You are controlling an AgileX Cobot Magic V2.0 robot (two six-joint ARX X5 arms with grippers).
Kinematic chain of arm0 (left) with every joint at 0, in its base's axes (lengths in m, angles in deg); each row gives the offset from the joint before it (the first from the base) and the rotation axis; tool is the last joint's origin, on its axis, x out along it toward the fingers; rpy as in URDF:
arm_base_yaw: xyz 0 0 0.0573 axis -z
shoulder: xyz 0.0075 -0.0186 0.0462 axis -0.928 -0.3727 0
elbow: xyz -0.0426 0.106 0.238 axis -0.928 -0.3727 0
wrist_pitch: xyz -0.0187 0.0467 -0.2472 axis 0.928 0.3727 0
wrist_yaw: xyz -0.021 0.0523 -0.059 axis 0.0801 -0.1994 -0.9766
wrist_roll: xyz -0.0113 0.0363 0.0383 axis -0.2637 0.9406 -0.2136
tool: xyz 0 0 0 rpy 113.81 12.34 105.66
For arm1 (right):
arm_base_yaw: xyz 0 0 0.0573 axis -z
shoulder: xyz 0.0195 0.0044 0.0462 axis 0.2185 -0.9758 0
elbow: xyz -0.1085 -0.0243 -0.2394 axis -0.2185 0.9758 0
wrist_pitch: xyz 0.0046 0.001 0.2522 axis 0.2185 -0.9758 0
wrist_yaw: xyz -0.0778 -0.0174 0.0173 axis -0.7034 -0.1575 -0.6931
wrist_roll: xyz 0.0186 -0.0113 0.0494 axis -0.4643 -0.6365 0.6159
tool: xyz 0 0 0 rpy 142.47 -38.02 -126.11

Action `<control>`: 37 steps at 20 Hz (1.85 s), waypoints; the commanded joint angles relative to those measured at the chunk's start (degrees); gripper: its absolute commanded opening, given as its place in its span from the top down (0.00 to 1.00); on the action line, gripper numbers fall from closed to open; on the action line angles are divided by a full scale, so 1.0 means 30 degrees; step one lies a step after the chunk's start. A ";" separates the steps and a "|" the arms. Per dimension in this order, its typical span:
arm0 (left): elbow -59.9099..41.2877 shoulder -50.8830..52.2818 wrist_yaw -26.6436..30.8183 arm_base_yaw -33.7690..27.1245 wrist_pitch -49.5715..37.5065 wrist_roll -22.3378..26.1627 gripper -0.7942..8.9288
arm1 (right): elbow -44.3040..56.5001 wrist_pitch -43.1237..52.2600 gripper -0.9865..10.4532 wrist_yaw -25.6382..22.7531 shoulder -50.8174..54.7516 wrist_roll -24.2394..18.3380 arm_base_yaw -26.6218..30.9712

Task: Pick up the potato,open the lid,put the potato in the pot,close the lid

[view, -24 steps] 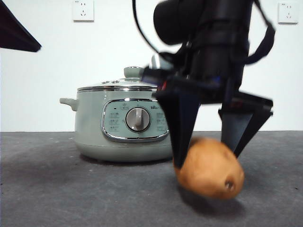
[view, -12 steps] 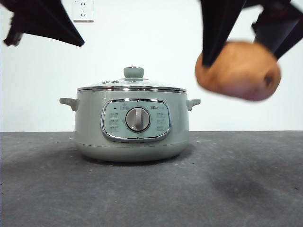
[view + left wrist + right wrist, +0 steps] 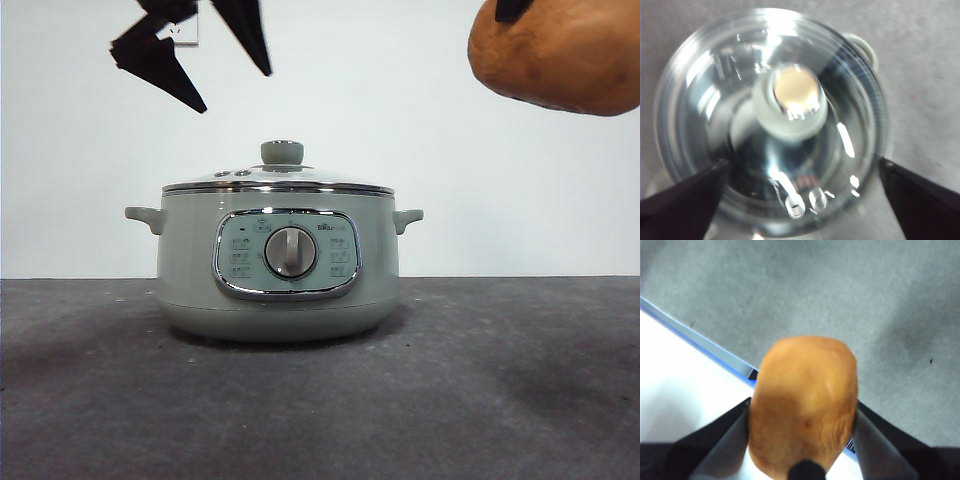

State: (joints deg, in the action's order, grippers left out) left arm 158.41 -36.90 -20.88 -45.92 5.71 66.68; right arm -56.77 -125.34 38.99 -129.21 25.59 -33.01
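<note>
The pale green pot stands mid-table with the glass lid closed on it and the green knob on top. My left gripper hangs open above the lid, slightly left of the knob. In the left wrist view the knob lies ahead of the left gripper, between its wide-spread jaws, and nothing is held. The orange-brown potato is high at the upper right, well above and to the right of the pot. My right gripper is shut on the potato.
The pot has two small side handles and a front dial. Grey table cloth surrounds the pot. In the right wrist view the table's edge with a blue strip runs below the potato, white floor beyond it.
The right gripper has lifted the potato from the table up to the upper right. The left gripper has come in from the top left corner to above the lid.
</note>
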 commanded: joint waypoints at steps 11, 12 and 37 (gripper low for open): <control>0.2208 -0.3934 0.4284 0.2608 -0.1647 0.0947 0.37 | -0.0044 0.0168 0.92 -0.0080 -0.0036 0.0007 -0.0036; 0.2208 -0.4051 0.4459 0.2623 -0.1734 0.0954 0.37 | -0.0044 0.0175 0.92 -0.0073 -0.0036 0.0007 -0.0036; 0.3978 -0.4524 0.4998 0.1989 -0.1370 0.1137 0.93 | -0.0058 0.0211 0.92 -0.2157 -0.0044 0.0918 0.0073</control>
State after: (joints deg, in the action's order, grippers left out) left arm 169.03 -50.91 -6.13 -39.59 3.50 69.52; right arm -56.77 -125.01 32.76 -129.23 27.40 -32.79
